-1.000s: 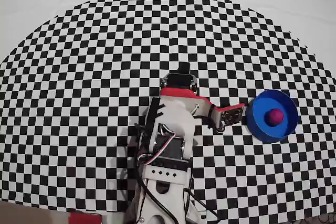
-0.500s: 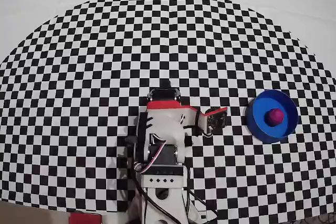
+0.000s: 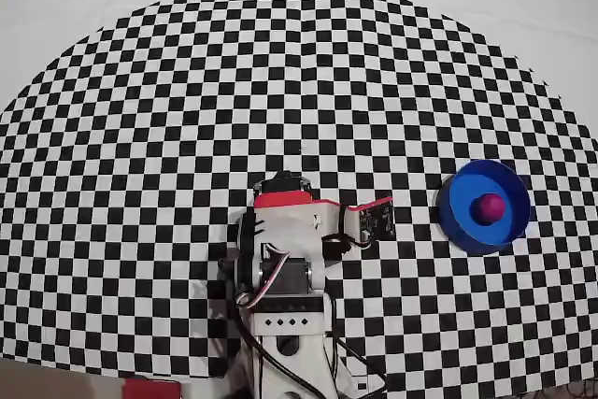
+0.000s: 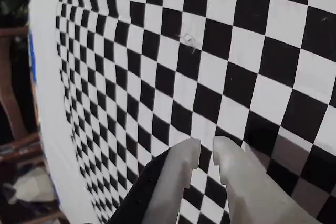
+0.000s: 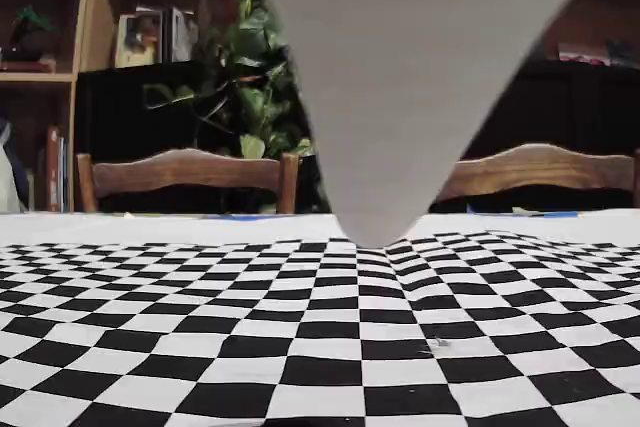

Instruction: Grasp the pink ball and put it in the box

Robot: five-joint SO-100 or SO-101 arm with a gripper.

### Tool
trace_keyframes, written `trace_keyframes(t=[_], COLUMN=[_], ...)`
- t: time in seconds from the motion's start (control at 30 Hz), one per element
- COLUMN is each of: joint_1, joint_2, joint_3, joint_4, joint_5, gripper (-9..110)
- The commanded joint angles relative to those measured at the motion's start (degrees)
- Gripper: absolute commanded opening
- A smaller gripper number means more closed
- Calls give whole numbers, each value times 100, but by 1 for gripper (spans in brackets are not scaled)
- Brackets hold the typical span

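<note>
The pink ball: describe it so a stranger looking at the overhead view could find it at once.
In the overhead view, start from the black-and-white checkered cloth that covers the table and go to its right side, where the round blue box stands to the right of the arm. The pink ball lies inside that box. It is the only pink thing there, a small smooth sphere far smaller than the box around it.

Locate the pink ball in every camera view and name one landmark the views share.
Overhead view: the pink ball lies inside the blue box, at the right of the picture.
Wrist view: not in it.
Fixed view: not in it.
Shared landmark: the checkered cloth appears in all three.
</note>
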Motion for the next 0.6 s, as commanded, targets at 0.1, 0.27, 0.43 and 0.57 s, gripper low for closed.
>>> trace_keyframes(t=[0.1,0.27,0.43,0.57], joint_1=[0,-26,-26,-26], joint_2=[97,97,97,97], joint_3=[18,26,26,26], joint_4=[18,18,18,18], joint_5=[18,-18,-18,-18], gripper=[0,0,0,0])
